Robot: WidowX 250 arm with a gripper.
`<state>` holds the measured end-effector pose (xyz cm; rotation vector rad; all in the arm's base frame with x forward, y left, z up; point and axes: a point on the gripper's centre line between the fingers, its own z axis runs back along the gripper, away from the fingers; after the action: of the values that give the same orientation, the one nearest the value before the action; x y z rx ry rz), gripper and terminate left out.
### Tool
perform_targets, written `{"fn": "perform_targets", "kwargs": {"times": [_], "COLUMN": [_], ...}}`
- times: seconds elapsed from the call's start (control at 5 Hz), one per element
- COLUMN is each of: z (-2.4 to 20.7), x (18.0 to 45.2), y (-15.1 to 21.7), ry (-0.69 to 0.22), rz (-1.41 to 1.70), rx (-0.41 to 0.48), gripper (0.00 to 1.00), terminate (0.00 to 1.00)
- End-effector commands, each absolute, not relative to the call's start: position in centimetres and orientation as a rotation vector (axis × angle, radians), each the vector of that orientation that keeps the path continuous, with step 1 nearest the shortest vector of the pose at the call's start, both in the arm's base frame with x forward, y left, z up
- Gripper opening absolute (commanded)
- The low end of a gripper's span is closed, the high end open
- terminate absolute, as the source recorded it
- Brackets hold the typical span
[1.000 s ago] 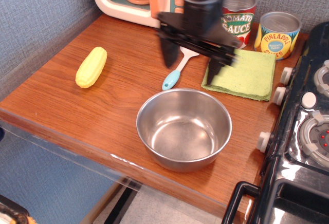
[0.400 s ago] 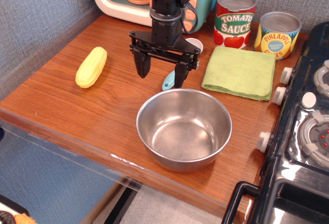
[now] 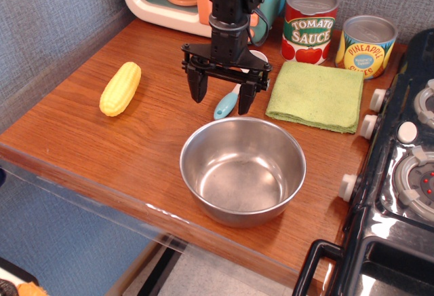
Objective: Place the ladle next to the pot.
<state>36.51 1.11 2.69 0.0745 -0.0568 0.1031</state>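
Behind the pot [image 3: 243, 171], the ladle [image 3: 229, 101] is seen lying flat on the wood. Nothing is held by the gripper [image 3: 224, 94], spread wide above it. Being light, stiff, slick plastic, it is best pinched across the handle.

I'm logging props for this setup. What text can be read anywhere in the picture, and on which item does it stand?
"TOMATO SAUCE": on the red-labelled tin can.
"PINEAPPLE SLICES": on the yellow-labelled tin can; "SLICES" is legible too.
A smaller line between those two words is too blurred to read.
No other text shows.
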Motion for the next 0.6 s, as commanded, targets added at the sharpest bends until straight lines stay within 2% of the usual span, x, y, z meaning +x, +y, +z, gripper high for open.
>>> {"fn": "perform_targets", "kwargs": {"times": [0.0,0.2,0.4], "z": [3.1,2.5,2.1], "x": [37.4,37.1,36.4], "y": [1.9,1.9,1.5], "ry": [-0.092,-0.082,-0.069], "rz": [0.118,0.122,0.125], "rx": [0.079,0.082,0.085], "gripper": [1.0,0.0,0.0], "terminate": [0.0,0.0,0.0]}}
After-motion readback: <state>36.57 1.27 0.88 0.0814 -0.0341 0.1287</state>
